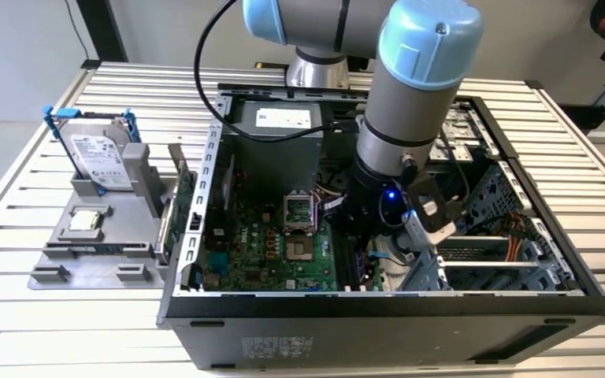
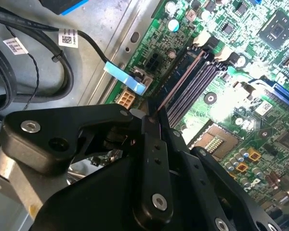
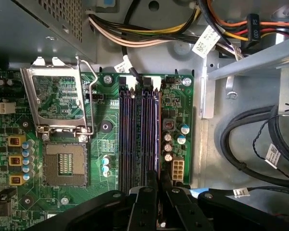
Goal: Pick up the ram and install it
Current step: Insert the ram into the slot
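Note:
My gripper is down inside the open computer case, over the green motherboard. In both wrist views its black fingers stand close together, shut on the ram. The ram shows edge-on as a thin dark strip. It runs forward from my gripper along the outermost of the memory slots, the one nearest the board's edge. Whether it is pressed fully into that slot I cannot tell. White latches sit at the slots' far end, beyond my gripper.
Beside the slots are a bare processor socket and its raised metal frame. Power cables and thick black cables lie close by. Outside the case, a grey holder carries a blue-framed hard drive and a green card.

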`<action>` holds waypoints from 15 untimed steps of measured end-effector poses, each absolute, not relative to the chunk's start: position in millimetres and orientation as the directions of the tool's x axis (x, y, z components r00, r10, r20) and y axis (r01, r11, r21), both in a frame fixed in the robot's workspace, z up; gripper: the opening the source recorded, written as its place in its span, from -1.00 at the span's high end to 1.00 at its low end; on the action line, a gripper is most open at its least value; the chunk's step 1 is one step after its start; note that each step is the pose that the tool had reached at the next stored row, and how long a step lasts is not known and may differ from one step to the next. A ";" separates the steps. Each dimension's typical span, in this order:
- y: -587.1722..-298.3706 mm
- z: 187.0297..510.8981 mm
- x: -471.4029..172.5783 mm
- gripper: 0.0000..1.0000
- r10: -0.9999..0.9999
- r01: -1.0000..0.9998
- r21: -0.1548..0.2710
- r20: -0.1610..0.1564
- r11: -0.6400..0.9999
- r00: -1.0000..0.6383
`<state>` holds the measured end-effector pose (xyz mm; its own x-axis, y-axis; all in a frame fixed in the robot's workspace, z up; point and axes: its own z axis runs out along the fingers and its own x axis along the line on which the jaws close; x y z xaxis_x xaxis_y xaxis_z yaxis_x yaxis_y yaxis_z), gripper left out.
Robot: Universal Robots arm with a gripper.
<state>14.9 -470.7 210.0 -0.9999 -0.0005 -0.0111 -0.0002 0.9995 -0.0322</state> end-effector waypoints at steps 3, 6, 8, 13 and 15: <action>-470.3 209.2 14.9 1.00 0.000 0.000 -0.034 -0.011 0.999 -1.000; -470.3 209.1 14.8 1.00 0.000 0.000 -0.034 -0.011 0.999 -1.000; -470.3 209.1 14.8 1.00 0.000 0.000 -0.034 -0.011 0.999 -1.000; -470.3 209.1 14.9 1.00 0.000 0.000 -0.034 -0.010 0.999 -1.000; -470.3 209.1 14.9 1.00 -0.001 0.000 -0.034 -0.010 0.999 -1.000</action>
<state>14.9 -470.3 209.1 -1.0000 -0.0005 -0.0099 -0.0002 0.9994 -0.0337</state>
